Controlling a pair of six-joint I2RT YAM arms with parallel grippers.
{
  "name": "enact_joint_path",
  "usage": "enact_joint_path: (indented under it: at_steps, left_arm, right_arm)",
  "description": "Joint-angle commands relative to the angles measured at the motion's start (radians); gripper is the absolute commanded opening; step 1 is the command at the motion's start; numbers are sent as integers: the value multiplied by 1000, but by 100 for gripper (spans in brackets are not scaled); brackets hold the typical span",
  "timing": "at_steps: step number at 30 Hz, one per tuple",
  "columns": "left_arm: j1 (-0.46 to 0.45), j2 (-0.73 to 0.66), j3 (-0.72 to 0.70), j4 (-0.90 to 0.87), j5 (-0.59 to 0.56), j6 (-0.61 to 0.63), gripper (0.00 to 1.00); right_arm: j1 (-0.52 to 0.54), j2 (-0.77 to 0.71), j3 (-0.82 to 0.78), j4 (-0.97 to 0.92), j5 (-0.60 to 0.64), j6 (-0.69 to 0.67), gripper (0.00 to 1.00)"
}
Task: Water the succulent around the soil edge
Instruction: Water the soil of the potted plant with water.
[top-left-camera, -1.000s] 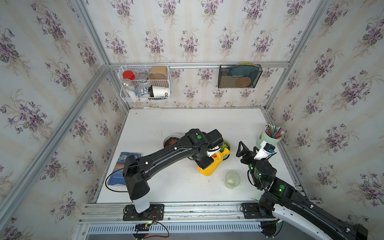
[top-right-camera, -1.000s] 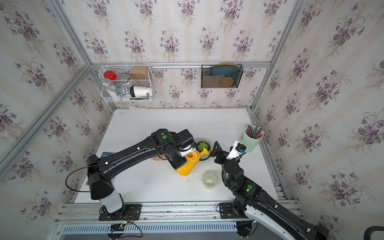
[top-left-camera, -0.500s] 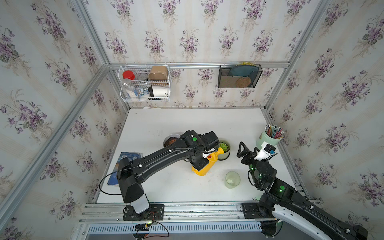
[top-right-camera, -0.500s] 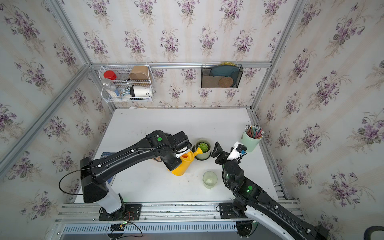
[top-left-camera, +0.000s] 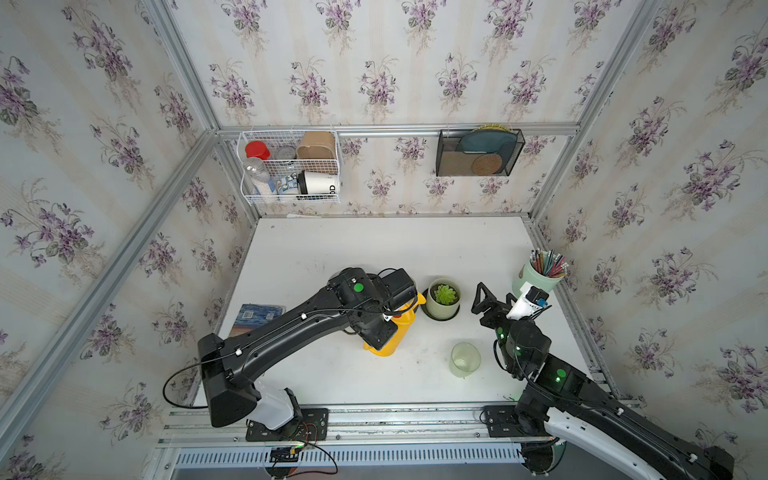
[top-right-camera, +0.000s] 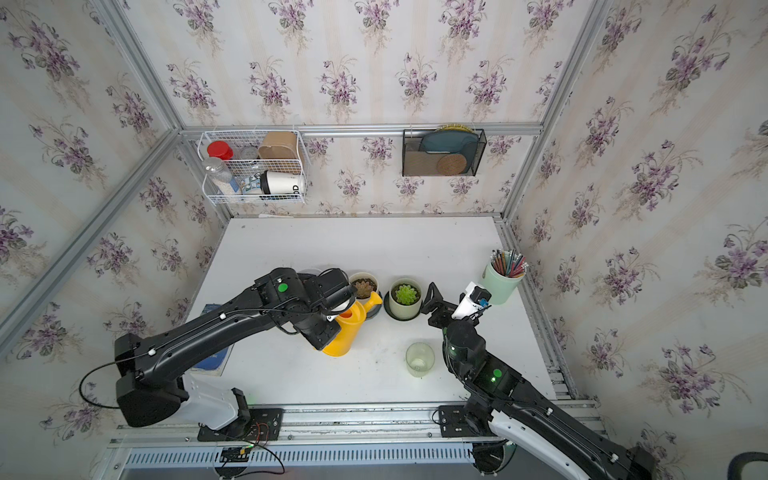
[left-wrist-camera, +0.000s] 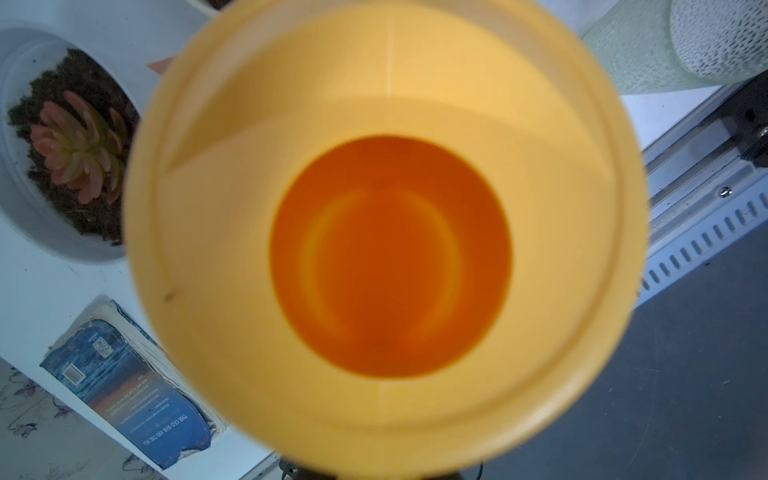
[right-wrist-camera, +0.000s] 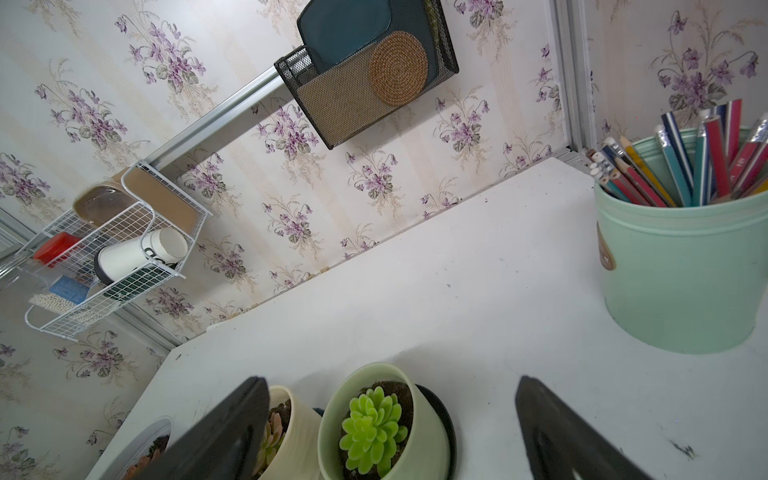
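Yellow watering can (top-left-camera: 384, 338) stands near upright, clamped in my left claw (top-left-camera: 395, 316) beside the green succulent (top-left-camera: 444, 294). Nothing pours; whether it's watered, I cannot tell. My right claw (top-left-camera: 494, 301) gapes empty.

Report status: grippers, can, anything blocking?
Left gripper shut on yellow watering can, spout beside green succulent pot, not over soil. Right gripper open, empty, beside pot. Pink succulent pot crowds spout.

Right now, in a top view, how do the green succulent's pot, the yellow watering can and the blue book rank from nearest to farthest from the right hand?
1. Green succulent's pot, just beside the right hand, on its left.
2. Yellow watering can, beyond the pot, farther left.
3. Blue book, far off on the left side.
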Motion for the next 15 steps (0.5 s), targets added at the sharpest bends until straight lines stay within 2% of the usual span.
enact_joint_path:
  at_steps: [1, 9, 15]
  left_arm:
    - [0, -34, 0, -55, 0, -85, 0]
    - [0, -69, 10, -206, -65, -151, 0]
    - [21, -83, 6, -205, -98, -172, 0]
  right_arm:
    - [0, 9, -5, 57, 2, -15, 97]
    - [0, 29, -14, 96, 1, -30, 97]
    - [0, 31, -18, 113, 1, -44, 97]
